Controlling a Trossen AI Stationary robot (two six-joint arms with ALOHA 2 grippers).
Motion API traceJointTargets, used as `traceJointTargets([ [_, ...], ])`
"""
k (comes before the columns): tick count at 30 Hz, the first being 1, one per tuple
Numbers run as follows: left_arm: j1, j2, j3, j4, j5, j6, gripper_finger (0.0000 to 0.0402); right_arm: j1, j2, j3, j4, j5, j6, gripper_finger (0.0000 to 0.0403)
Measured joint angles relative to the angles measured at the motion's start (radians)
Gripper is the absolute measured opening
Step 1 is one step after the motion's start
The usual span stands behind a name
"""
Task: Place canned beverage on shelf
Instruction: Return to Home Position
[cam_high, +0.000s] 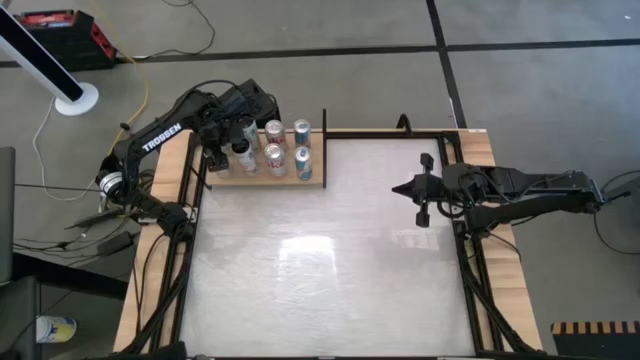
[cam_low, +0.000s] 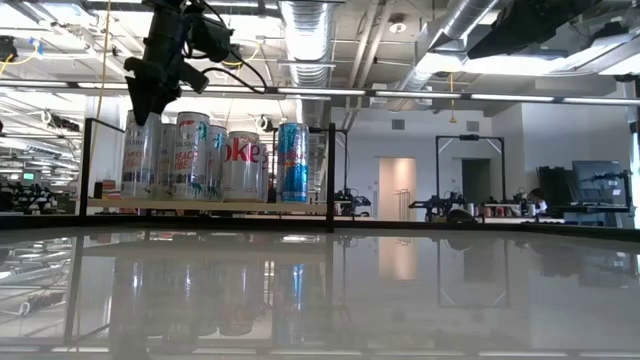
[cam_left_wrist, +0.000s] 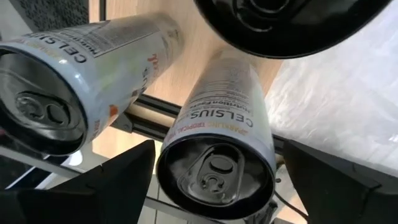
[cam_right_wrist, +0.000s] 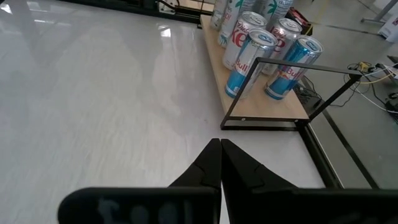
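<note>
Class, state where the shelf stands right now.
In the high view, the shelf sits on the table's left side at the picture's top edge, holding cans, with the left gripper hovering over its left end.

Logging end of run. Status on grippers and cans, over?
Left gripper open, above shelf's left-end cans. Right gripper shut, at table's right side. All visible cans stand on shelf. Nothing held.
</note>
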Motion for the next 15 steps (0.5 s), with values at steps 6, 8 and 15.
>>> traceJointTargets([
  [6, -0.006, 0.000, 0.034, -0.007, -0.037, -0.004, 0.0339, 0.000, 0.000, 0.000, 0.000, 0.001, -0.006, 0.0027],
  [8, -0.014, 0.000, 0.074, -0.011, -0.030, -0.012, 0.0339, 0.000, 0.000, 0.000, 0.000, 0.001, -0.008, 0.0027],
  [15, -0.062, -0.011, 0.265, -0.055, 0.015, -0.066, 0.0340, -0.030, -0.029, 0.000, 0.002, 0.002, 0.005, 0.0027],
])
